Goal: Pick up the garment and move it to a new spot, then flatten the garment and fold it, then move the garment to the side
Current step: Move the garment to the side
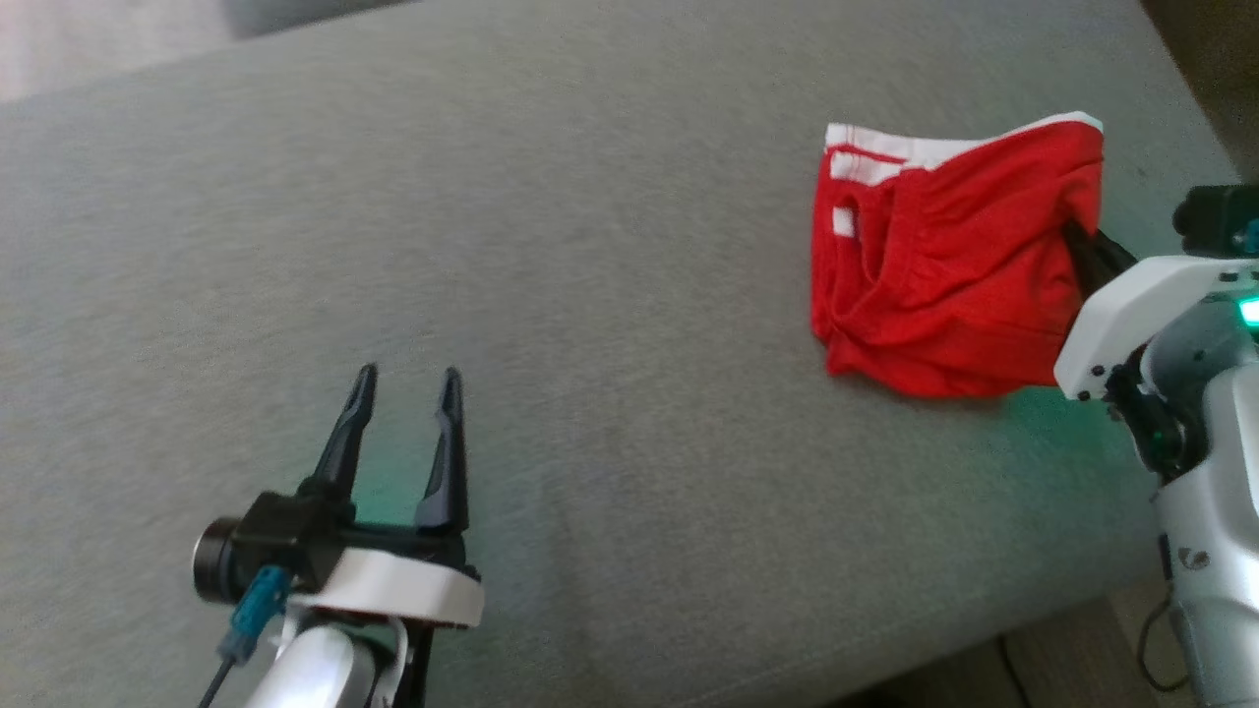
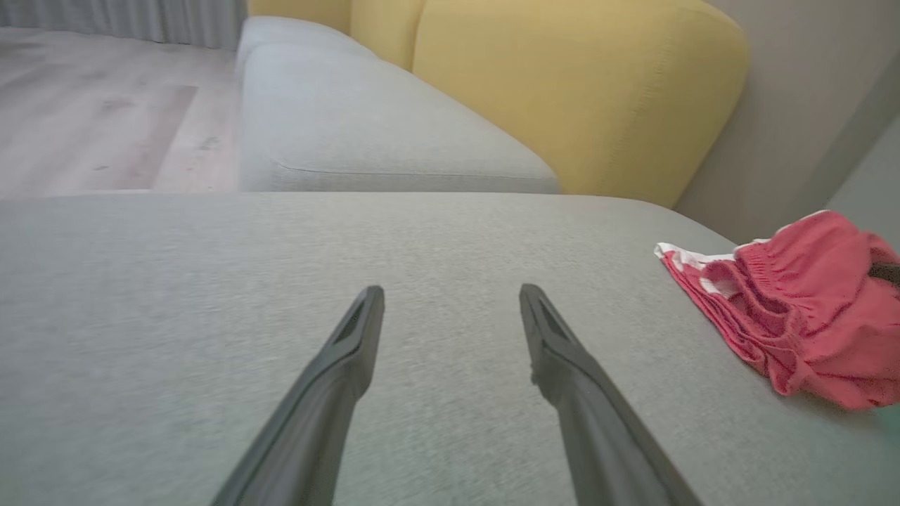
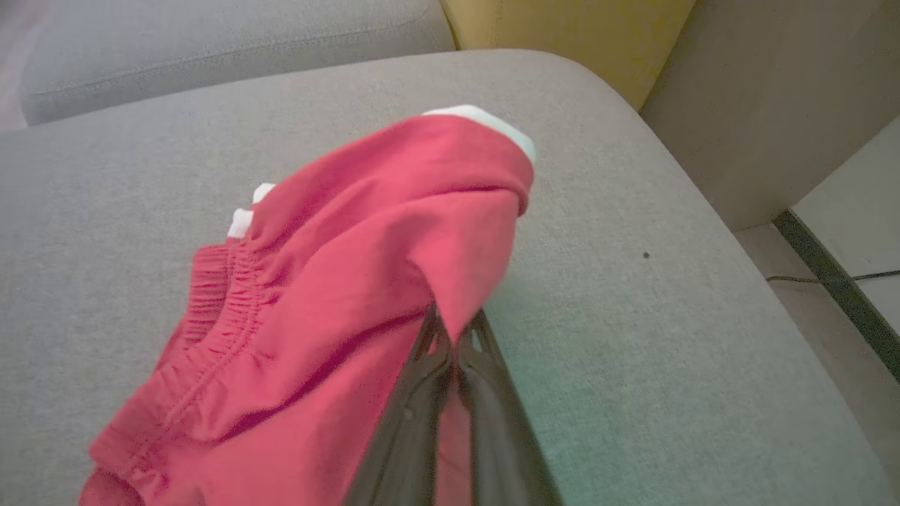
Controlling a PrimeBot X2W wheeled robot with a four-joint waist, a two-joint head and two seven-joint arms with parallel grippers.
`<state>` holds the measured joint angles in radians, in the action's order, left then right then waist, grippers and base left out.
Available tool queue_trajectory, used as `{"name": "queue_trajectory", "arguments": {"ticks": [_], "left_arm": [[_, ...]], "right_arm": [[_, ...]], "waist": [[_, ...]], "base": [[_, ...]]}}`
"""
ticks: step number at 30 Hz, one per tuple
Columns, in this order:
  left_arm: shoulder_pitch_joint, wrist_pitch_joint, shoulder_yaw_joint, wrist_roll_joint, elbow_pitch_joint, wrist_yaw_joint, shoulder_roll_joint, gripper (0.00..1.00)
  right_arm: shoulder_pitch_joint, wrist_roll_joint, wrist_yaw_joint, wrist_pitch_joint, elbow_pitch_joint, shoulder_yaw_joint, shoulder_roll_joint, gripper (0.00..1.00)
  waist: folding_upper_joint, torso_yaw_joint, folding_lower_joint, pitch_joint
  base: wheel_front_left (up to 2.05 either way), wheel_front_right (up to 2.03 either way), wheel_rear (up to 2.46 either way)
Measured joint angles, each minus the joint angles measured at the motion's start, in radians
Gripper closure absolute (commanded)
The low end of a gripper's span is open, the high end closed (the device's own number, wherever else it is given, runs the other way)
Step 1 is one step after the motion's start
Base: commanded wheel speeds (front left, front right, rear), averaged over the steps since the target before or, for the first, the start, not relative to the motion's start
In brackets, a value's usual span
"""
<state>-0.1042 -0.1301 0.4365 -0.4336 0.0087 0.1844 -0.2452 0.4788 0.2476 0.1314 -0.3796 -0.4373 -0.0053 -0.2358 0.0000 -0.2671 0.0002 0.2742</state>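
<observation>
The garment (image 1: 934, 265) is a pair of red shorts with white trim, bunched at the right of the grey cushion (image 1: 590, 246). My right gripper (image 1: 1077, 236) is shut on the garment's right edge, its dark fingers partly buried in the cloth. In the right wrist view the two fingers (image 3: 422, 379) press together with the red garment (image 3: 337, 281) pinched between them and lifted into a peak. My left gripper (image 1: 408, 388) is open over bare cushion at the lower left, far from the cloth. The left wrist view has the garment (image 2: 801, 302) at its right edge.
Yellow back cushions (image 2: 583, 91) and a second grey seat (image 2: 365, 126) lie beyond the cushion. Its right edge drops to the floor (image 3: 844, 281), where a dark cable runs. Wooden floor (image 2: 91, 112) lies to the left.
</observation>
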Motion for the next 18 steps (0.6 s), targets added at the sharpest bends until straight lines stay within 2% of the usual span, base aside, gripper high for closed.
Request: {"name": "queue_trajectory", "arguments": {"ticks": [4,7,11,18], "left_arm": [[-0.024,0.016,0.014,0.005,-0.012,0.000,-0.002,0.00],[-0.032,0.023,0.014,0.012,-0.012,0.001,-0.008,0.00],[-0.034,0.023,0.009,0.012,-0.020,0.011,-0.020,0.00],[-0.034,0.023,-0.001,0.012,-0.036,0.018,-0.027,0.00]], "right_arm": [[0.020,-0.021,0.000,0.024,-0.036,0.005,0.006,1.00],[0.053,-0.034,0.000,0.032,-0.068,0.015,0.005,1.00],[0.123,-0.064,0.000,0.037,-0.105,0.033,-0.020,1.00],[0.241,-0.116,0.000,0.036,-0.183,0.021,-0.132,1.00]], "waist": [[0.0000,-0.049,0.0000,0.046],[-0.0001,-0.051,0.0001,0.070],[0.0000,-0.017,-0.0002,0.077],[0.0000,0.057,-0.0001,0.092]], "base": [[0.00,0.00,0.00],[0.00,0.00,0.00],[0.00,0.00,0.00],[0.00,0.00,0.00]]}}
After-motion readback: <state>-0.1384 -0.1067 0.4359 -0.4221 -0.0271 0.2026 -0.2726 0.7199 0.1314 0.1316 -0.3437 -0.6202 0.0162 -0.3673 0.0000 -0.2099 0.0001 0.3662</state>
